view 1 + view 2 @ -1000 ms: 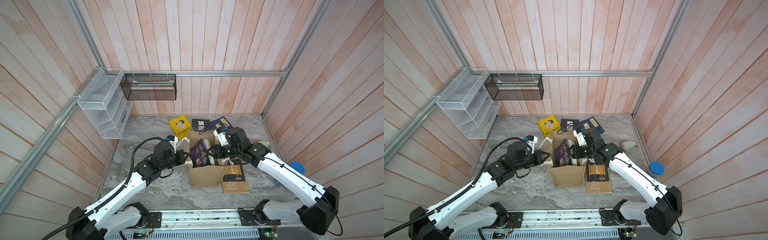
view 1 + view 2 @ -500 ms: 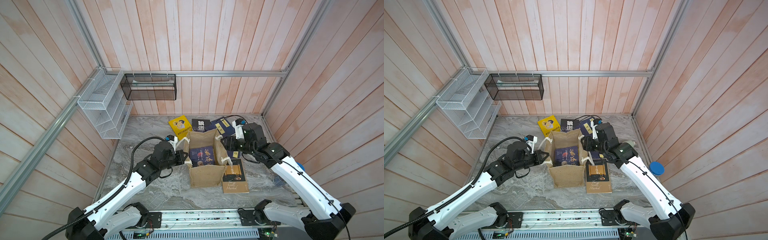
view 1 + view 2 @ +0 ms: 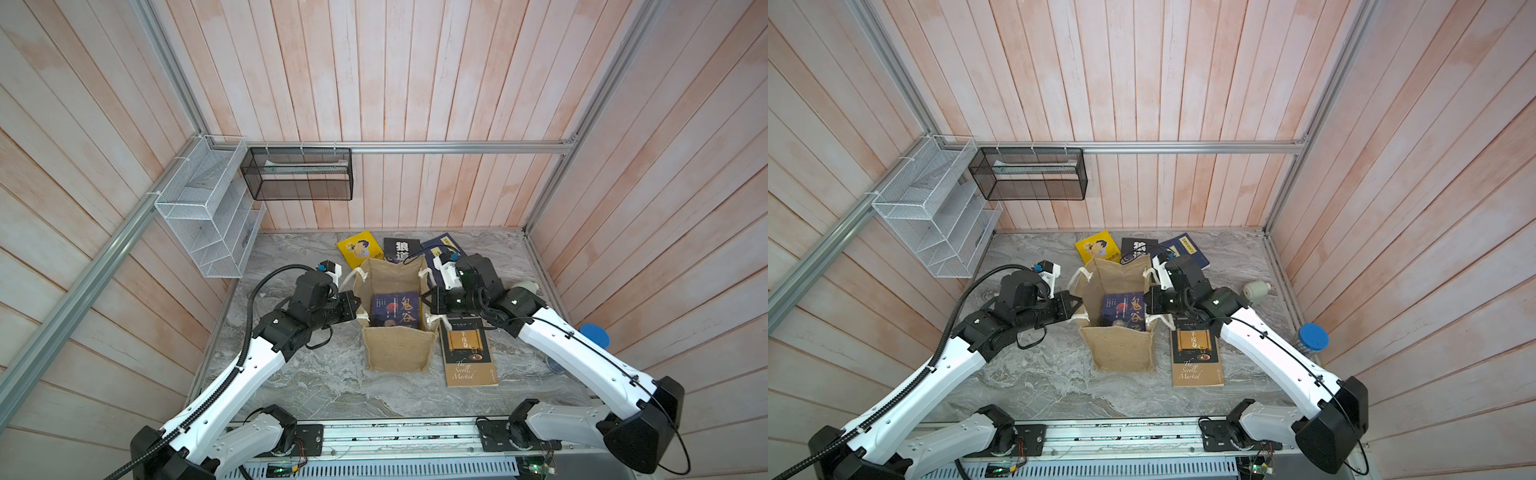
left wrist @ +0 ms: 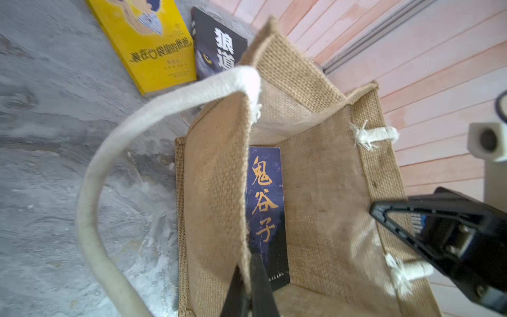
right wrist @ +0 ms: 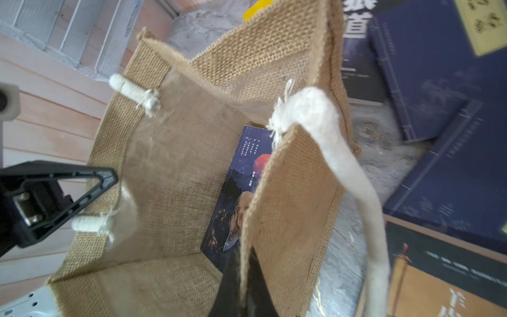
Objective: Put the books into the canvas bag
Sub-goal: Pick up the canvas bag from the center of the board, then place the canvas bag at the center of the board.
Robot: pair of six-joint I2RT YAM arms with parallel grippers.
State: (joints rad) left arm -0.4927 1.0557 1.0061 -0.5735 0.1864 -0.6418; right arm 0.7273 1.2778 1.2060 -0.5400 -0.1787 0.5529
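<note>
Left claw [image 4: 248, 266] and right claw [image 5: 244, 266] clench opposite walls of the tan woven canvas bag [image 3: 397, 353], together shifting it to the left.

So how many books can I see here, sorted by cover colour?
Yellow book: 1
Black book: 1
Brown-and-black book: 1
Navy book inside the canvas bag: 1
Navy books outside it, overlapping: 2
Total: 6 books
</note>
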